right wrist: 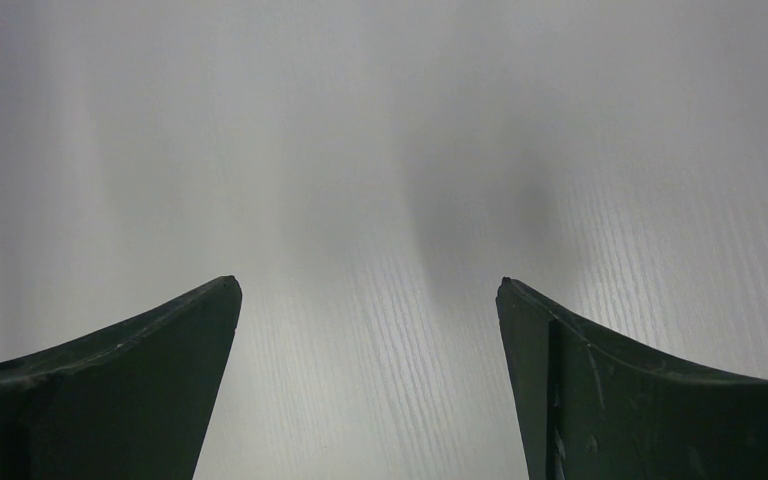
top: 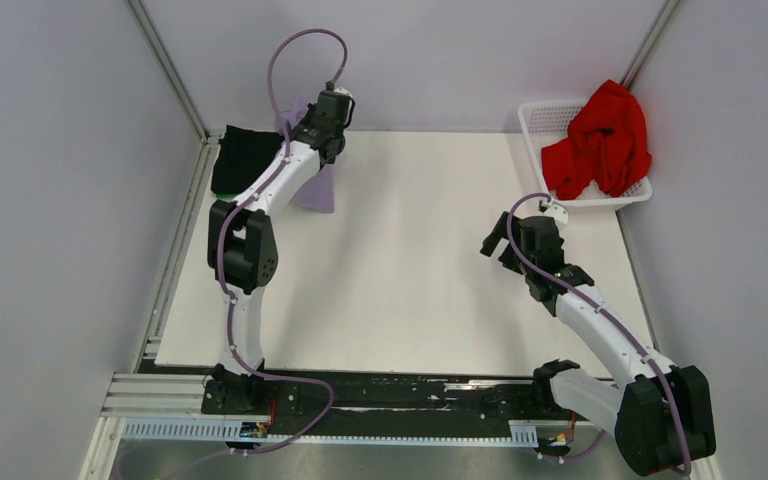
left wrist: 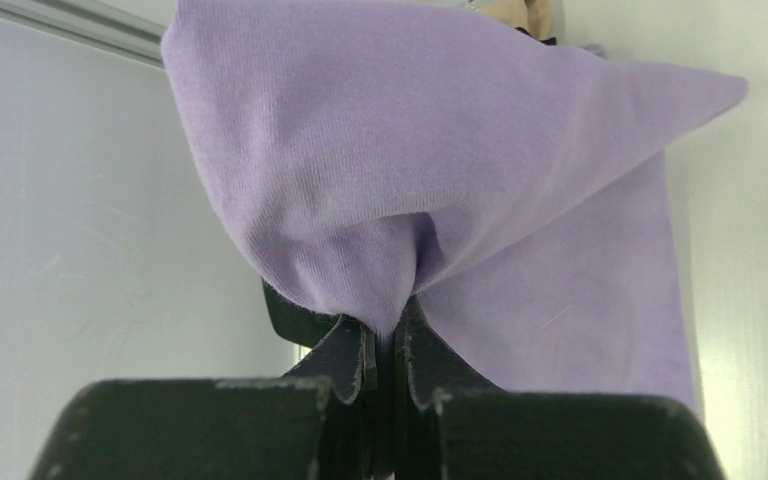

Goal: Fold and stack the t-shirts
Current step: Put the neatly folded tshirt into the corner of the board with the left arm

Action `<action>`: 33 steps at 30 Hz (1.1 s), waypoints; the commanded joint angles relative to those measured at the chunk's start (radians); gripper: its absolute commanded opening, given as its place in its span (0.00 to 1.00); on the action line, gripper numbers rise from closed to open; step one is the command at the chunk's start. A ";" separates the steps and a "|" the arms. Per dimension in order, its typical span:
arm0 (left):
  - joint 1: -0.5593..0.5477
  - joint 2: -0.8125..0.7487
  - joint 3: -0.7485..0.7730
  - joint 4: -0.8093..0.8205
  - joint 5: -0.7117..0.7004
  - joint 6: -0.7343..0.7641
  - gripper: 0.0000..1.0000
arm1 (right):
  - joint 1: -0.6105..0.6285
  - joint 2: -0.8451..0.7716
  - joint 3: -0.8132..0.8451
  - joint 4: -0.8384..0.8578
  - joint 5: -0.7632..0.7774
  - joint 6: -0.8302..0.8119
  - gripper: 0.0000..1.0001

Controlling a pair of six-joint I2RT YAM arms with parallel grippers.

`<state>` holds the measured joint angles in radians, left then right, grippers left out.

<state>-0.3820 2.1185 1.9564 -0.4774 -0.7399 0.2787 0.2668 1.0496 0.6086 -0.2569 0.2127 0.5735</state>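
Bringing the lavender t-shirt (left wrist: 440, 150) over beside the black t-shirt (top: 240, 158) at about eleven o'clock on the bench (top: 410, 260).

From where I'm standing, the left end effector (left wrist: 385, 345) is pinching a bunch of the lavender cloth with its jaws closed tight, and the shirt is hanging in a loose drape just beside the black t-shirt, which is lying flat in that far corner. The right end effector (top: 495, 238) is hovering out at about three o'clock with its jaws spread wide, gripping nothing, only bare bench under it. The red t-shirt (top: 605, 140) is sitting crumpled in the white basket (top: 535, 115) at one o'clock. I'd say the job is running about midway: black is looking placed, lavender is not yet set down, and whether it is properly folded I cannot tell. Red is waiting for both folding and stacking.
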 commanded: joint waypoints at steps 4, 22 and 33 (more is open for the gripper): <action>0.009 -0.141 0.080 0.009 0.049 0.079 0.00 | -0.002 -0.016 0.031 0.029 0.025 -0.013 1.00; 0.049 -0.158 0.158 -0.014 0.093 0.122 0.00 | -0.002 0.010 0.041 0.024 0.034 -0.014 1.00; 0.192 -0.039 0.169 0.007 0.194 0.110 0.00 | -0.003 0.075 0.066 0.006 0.070 -0.020 1.00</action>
<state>-0.2604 2.0327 2.0647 -0.5274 -0.5896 0.3729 0.2668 1.1095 0.6258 -0.2577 0.2424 0.5720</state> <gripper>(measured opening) 0.033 0.998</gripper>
